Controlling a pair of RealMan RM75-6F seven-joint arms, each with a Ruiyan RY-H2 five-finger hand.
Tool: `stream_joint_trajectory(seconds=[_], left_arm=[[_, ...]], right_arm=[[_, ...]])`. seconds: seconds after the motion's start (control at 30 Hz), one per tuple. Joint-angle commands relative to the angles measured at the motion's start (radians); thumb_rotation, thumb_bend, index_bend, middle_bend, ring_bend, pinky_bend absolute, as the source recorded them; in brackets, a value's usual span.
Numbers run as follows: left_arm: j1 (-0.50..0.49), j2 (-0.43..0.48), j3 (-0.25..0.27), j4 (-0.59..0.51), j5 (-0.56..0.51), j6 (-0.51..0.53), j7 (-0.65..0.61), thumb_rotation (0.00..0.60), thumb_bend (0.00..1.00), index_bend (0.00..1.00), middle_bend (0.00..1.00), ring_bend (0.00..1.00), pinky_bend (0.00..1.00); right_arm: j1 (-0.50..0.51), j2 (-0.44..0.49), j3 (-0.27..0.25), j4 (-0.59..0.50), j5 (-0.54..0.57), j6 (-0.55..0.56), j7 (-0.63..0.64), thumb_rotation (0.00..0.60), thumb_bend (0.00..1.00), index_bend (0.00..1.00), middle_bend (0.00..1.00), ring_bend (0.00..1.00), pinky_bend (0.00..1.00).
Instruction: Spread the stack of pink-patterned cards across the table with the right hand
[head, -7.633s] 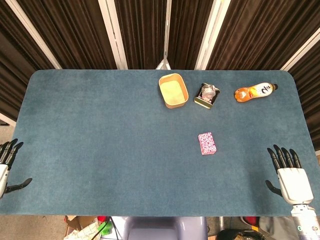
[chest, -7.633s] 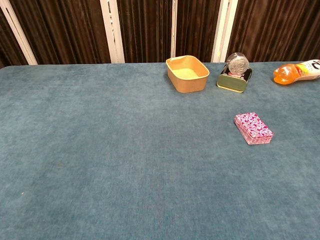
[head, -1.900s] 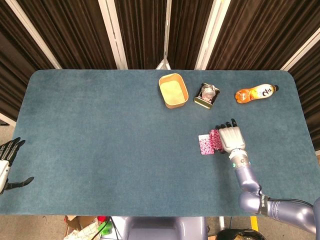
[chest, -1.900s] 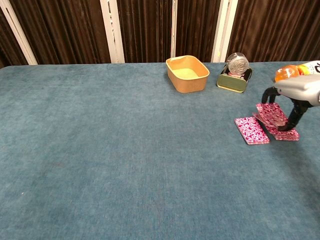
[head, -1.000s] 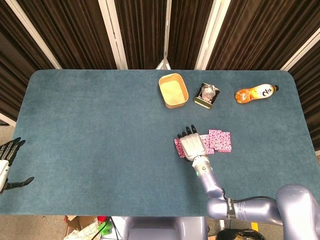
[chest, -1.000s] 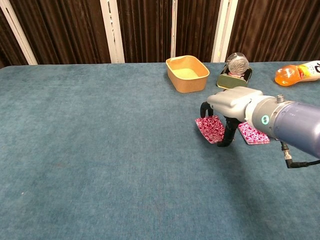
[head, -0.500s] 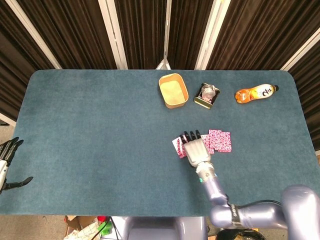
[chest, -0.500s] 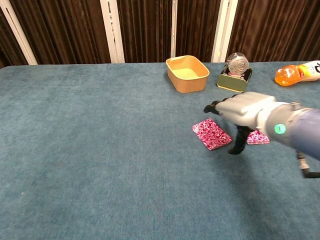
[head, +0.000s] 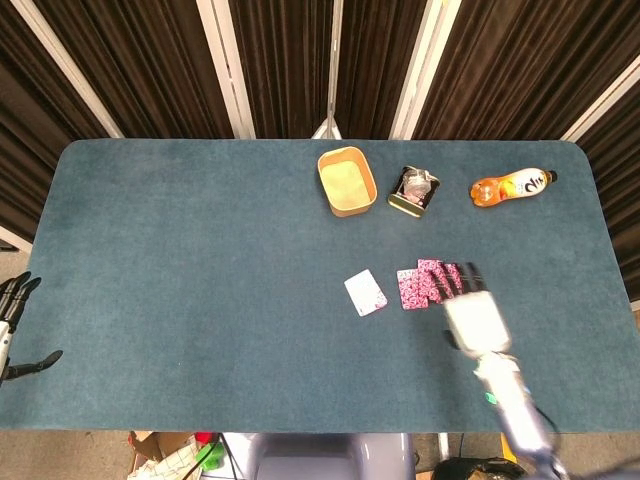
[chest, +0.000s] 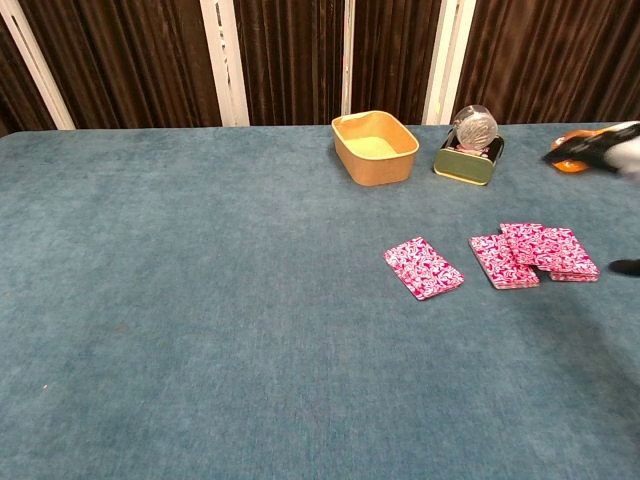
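Observation:
The pink-patterned cards lie in separate groups on the blue table. A small pile (head: 365, 292) (chest: 424, 267) sits alone at the left. Overlapping cards (head: 424, 283) (chest: 503, 260) fan rightward to another pile (chest: 558, 252). My right hand (head: 475, 318) hovers just right of and nearer than the fan, blurred, fingers stretched out flat, holding nothing. In the chest view it shows only as a blur at the right edge (chest: 603, 147). My left hand (head: 8, 325) hangs off the table's left edge, fingers spread and empty.
A tan bowl (head: 346, 181) (chest: 375, 147), an open tin with a crumpled foil ball (head: 414, 189) (chest: 469, 150) and a lying orange bottle (head: 511, 185) stand in a row at the back, beyond the cards. The blue cloth table (head: 200, 260) stretches wide to the left.
My right hand has moved away from the leftmost cards and drawn back to the right and toward the near edge. The left pile now lies uncovered. The left hand has not moved.

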Motion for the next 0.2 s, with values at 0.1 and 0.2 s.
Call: stream_joint_trajectory(seconds=[0.1,0.2], left_arm=[[0.010,-0.015,0.002,0.008,0.015,0.027,0.028,0.600,0.00,0.00,0.00,0.00,0.00],[0.013,-0.018,0.004,0.016,0.024,0.035,0.035,0.600,0.00,0.00,0.00,0.00,0.00]], right_arm=[[-0.263,0.102,-0.114,0.164,-0.238,0.266,0.337,0.600,0.25,0.00,0.00,0.00,0.00],[-0.335,0.105,-0.116,0.262,-0.258,0.317,0.419,0.600,0.25,0.00,0.00,0.00,0.00]])
